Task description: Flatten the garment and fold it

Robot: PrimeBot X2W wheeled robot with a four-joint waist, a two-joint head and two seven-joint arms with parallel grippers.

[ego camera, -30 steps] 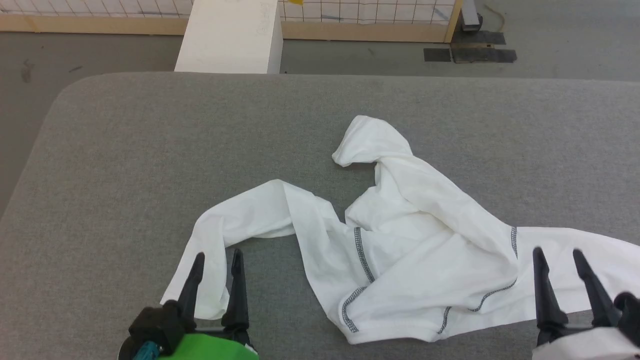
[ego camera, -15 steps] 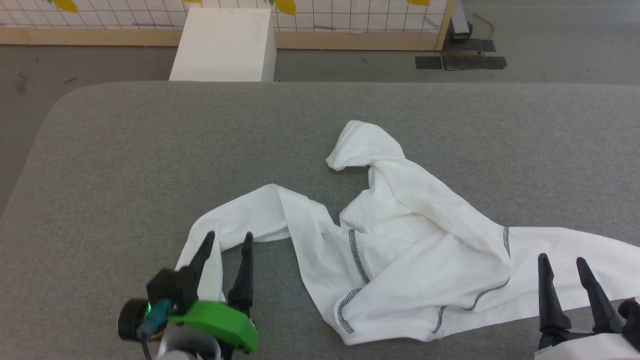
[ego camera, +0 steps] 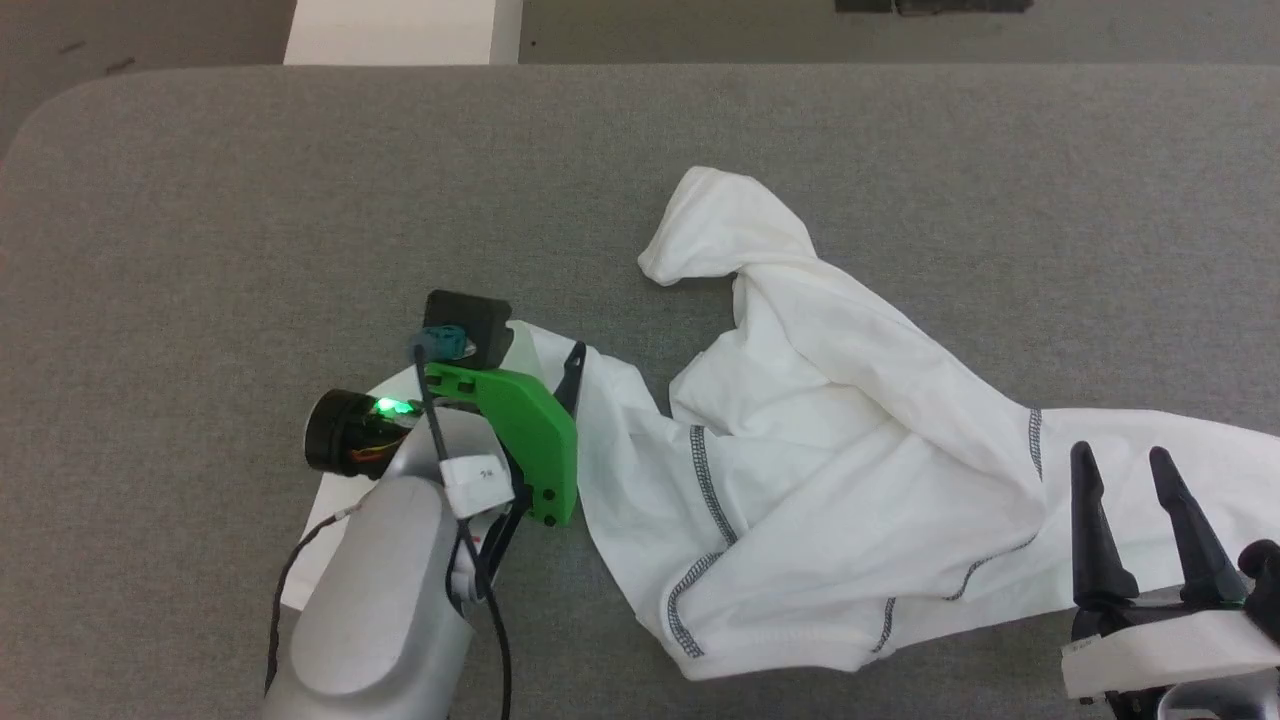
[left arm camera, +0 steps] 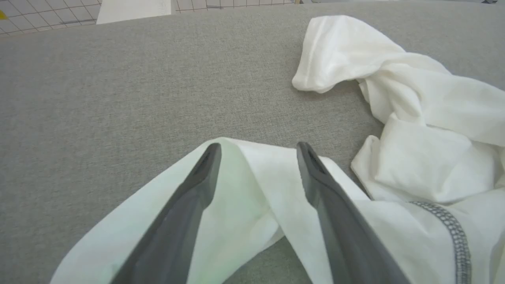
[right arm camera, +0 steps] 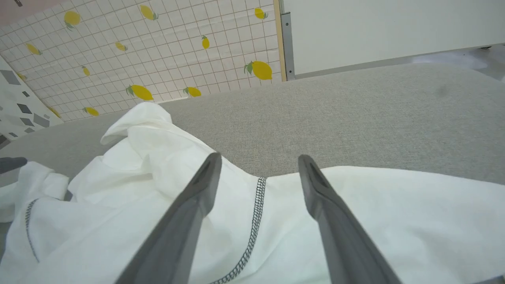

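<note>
**Both grippers spread over the sleeves of a crumpled shirt**

Your garment [ego camera: 820,440] lies bunched on the grey counter [ego camera: 250,200], right of centre, its body folded over itself. The left gripper [left arm camera: 258,145] hangs with fingers apart astride the bend in the left-hand sleeve [left arm camera: 252,189], likely placed to pinch that fold and draw it outward. The right gripper [ego camera: 1118,450], also spread and holding nothing, sits over the right-hand sleeve [right arm camera: 394,205] beside the shoulder seam [right arm camera: 256,213], probably for the matching pull. Mind what you can't see. The left arm [ego camera: 380,580] covers that sleeve's cuff end in the head view, and the other sleeve runs off the right edge. Whether any fingertip touches cloth is unclear, and hem and collar are lost in the folds.
</note>
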